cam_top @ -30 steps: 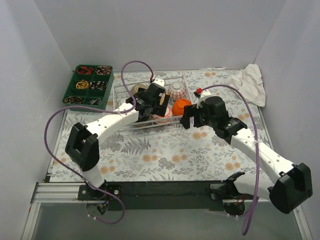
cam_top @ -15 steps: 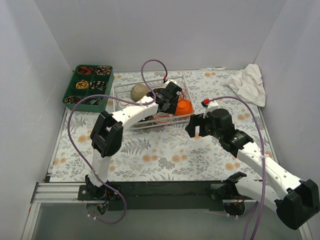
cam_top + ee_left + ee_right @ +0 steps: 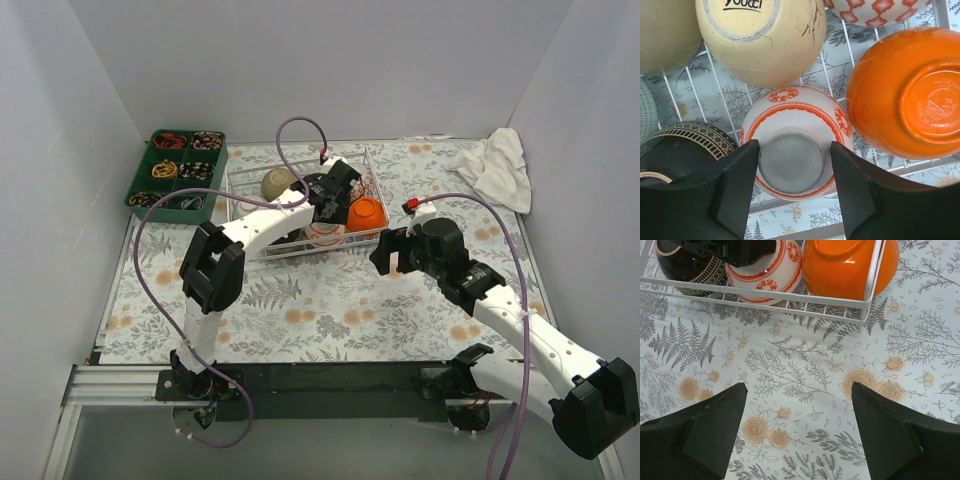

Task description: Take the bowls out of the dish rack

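The white wire dish rack [image 3: 237, 190] holds several upturned bowls. In the left wrist view I see an olive-tan bowl [image 3: 660, 35], a cream bowl [image 3: 760, 40], an orange bowl [image 3: 905, 95], a dark brown patterned bowl [image 3: 685, 140] and a red-patterned white bowl [image 3: 792, 115]. My left gripper [image 3: 795, 150] is partly closed, its fingers gripping the foot ring of that red-patterned bowl, in the rack's front row [image 3: 325, 205]. My right gripper [image 3: 797, 390] is open and empty above the tablecloth, just in front of the rack's front right corner [image 3: 390, 250].
A green compartment tray [image 3: 178, 172] of small items stands left of the rack. A white cloth [image 3: 495, 165] lies at the back right. The rack's front rail [image 3: 790, 302] runs across the top of the right wrist view. White walls enclose the floral tablecloth.
My left gripper has moved slightly right and down onto the red-patterned white bowl. My right gripper has drawn back slightly from the rack, toward the near right.
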